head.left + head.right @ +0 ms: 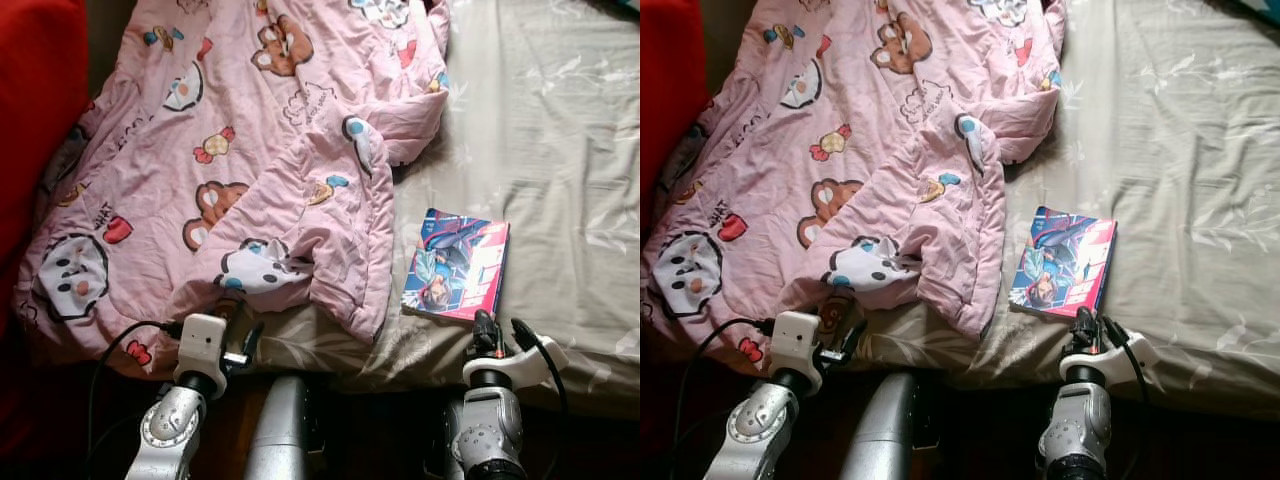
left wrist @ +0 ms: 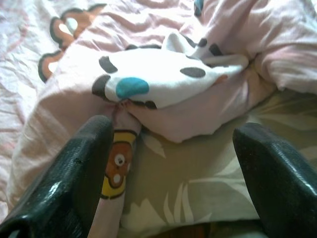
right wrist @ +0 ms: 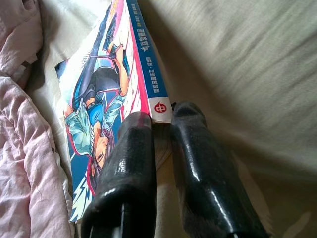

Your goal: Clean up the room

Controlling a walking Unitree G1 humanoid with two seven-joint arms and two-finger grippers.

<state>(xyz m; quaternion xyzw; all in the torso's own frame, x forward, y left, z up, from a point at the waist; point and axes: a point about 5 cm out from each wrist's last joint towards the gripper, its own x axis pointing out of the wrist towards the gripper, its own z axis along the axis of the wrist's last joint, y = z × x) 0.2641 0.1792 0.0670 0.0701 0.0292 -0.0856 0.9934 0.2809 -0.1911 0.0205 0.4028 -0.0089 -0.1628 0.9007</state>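
Observation:
A pink quilt (image 1: 250, 150) printed with cartoon animals lies crumpled over the left half of a bed. To its right a comic book (image 1: 457, 265) with a colourful cover rests flat on the beige sheet (image 1: 560, 150). My left gripper (image 1: 240, 330) is open at the bed's front edge, with the quilt's folded hem (image 2: 168, 84) just beyond its wide-apart fingertips. My right gripper (image 1: 502, 328) is at the book's near corner. In the right wrist view its fingers (image 3: 131, 158) are nearly together, with the spine's end (image 3: 161, 106) held between the tips.
A red fabric mass (image 1: 35, 100) rises along the left side. The bed's front edge (image 1: 400, 370) runs just ahead of both wrists, with dark floor below. The right half of the sheet is bare.

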